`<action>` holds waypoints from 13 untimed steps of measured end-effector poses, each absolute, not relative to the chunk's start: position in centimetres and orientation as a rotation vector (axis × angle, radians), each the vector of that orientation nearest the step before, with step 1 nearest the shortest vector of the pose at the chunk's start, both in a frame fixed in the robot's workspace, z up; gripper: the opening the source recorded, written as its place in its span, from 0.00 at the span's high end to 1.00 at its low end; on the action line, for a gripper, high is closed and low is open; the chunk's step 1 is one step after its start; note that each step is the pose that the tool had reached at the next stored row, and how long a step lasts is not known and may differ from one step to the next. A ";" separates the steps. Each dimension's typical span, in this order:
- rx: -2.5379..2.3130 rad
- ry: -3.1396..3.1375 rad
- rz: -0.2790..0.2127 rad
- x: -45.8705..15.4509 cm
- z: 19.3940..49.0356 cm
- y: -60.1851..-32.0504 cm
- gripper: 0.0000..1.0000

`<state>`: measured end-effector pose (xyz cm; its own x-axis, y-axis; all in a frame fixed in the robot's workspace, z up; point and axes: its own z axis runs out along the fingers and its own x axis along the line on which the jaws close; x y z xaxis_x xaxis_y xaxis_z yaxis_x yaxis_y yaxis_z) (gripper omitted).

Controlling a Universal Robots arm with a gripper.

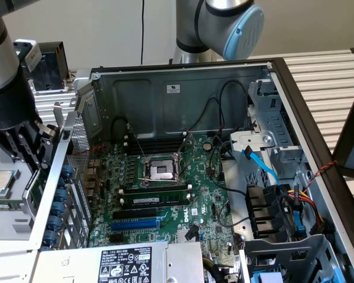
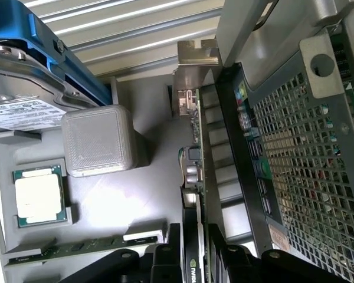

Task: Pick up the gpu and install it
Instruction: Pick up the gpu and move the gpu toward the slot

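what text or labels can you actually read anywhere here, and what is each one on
Nothing reads clearly enough to quote.
power supply label: rows of print and symbols, too small to read.
case wall sticker: too small to read.
hard drive label: lines of print, blurred.
gpu: a light logo mark, letters unreadable.

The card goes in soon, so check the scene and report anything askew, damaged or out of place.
Nothing looks damaged or spilled. One oddity: the CPU socket inside the case sits bare, while a processor lies in the grey tray outside it. The gripper is closed on the gpu, which looks intact.
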<state>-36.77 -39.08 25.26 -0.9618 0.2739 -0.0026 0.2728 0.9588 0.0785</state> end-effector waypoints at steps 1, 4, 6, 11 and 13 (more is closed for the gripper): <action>0.432 3.096 0.120 -36.8 25.3 -39.1 0.72; 0.432 3.096 0.117 -36.8 25.2 -39.1 0.73; 0.432 3.097 0.117 -36.8 25.2 -39.1 0.73; 0.432 3.097 0.116 -36.8 26.2 -39.1 0.73; 0.432 3.097 0.116 -36.8 26.8 -39.1 0.73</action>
